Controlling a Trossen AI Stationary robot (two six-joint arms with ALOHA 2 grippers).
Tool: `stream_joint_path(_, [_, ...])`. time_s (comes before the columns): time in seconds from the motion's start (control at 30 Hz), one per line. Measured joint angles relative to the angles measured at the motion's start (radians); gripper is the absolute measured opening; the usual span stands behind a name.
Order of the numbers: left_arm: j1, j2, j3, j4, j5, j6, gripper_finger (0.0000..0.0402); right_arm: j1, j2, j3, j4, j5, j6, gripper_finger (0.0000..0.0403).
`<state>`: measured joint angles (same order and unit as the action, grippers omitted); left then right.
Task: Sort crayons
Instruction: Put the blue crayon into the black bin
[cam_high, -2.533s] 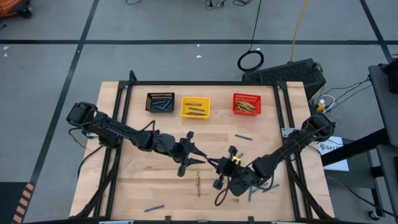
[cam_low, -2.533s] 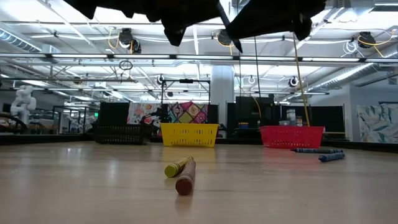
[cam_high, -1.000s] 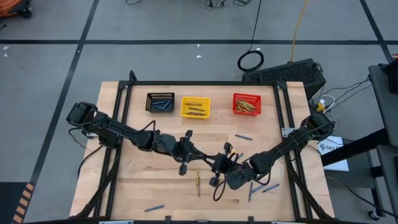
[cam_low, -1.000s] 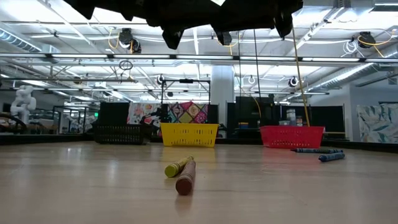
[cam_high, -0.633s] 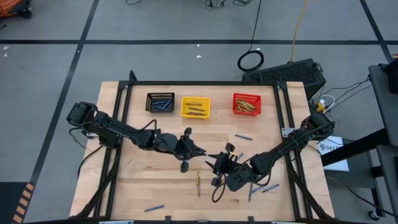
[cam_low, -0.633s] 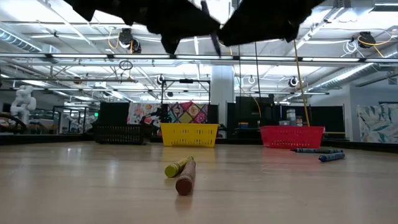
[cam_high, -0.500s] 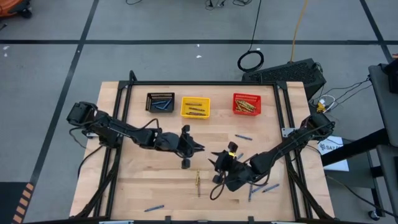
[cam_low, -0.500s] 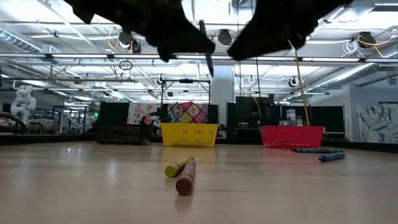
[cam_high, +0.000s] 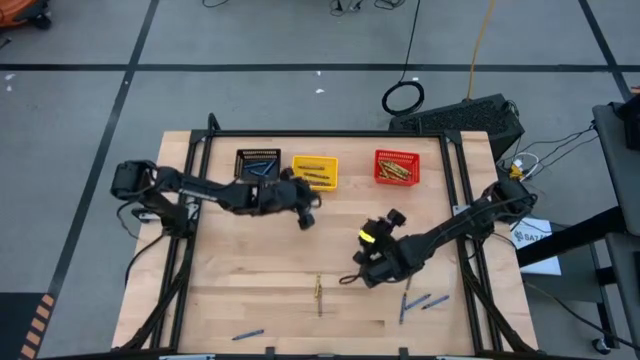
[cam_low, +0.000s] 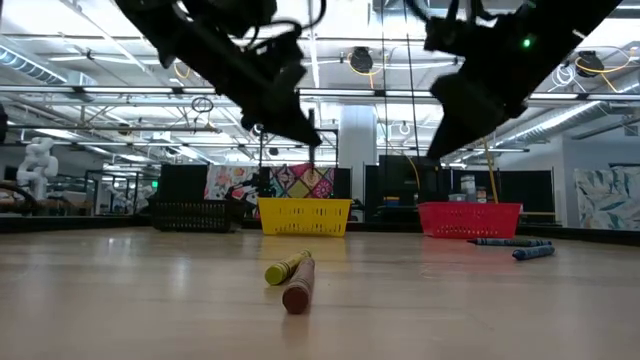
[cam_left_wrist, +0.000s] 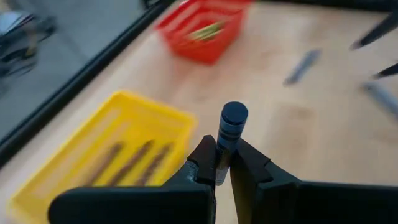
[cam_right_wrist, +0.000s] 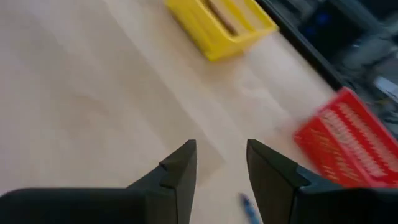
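Note:
My left gripper (cam_high: 312, 203) hangs over the table just near of the yellow basket (cam_high: 314, 172), shut on a blue crayon (cam_left_wrist: 233, 118). My right gripper (cam_high: 384, 228) stands open above the table's middle right with nothing between its fingers (cam_right_wrist: 217, 174). A blue crayon (cam_right_wrist: 245, 204) lies on the wood below it. A yellow crayon (cam_low: 285, 268) and a brown crayon (cam_low: 298, 290) lie together on the table near the front middle (cam_high: 319, 292). More blue crayons (cam_high: 415, 300) lie at the front right. My left gripper pinches the blue crayon's lower part (cam_left_wrist: 219, 163) between its two fingers. The crayon runs along the fingers and sticks out past their tips, its round end (cam_left_wrist: 234, 113) free. It is lifted clear of the table.
A black basket (cam_high: 258, 163), the yellow basket and a red basket (cam_high: 397, 168) stand in a row at the table's far side, each with crayons inside. One blue crayon (cam_high: 248, 334) lies at the front left. Bare wood lies between the baskets and the front edge.
The two grippers met over the table's middle and have come apart. My left gripper has swung toward the far edge and the yellow basket, carrying the blue crayon clear of the table. My right gripper has drawn off toward the far right and tipped downward.

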<state>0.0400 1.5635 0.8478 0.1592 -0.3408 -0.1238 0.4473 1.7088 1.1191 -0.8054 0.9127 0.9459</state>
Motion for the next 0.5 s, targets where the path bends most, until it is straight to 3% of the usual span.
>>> stream_joint_path(0.3, [0.197,0.000,0.000,-0.151,-0.015,0.007,0.0018,-0.059,0.000,0.000,-0.156,0.001,0.062,0.0128])
stream_joint_path(0.5, [0.266,-0.004,0.000,-0.277,-0.139,0.056,0.0018,-0.098,0.000,-0.001,-0.178,0.001,0.025,0.0128])
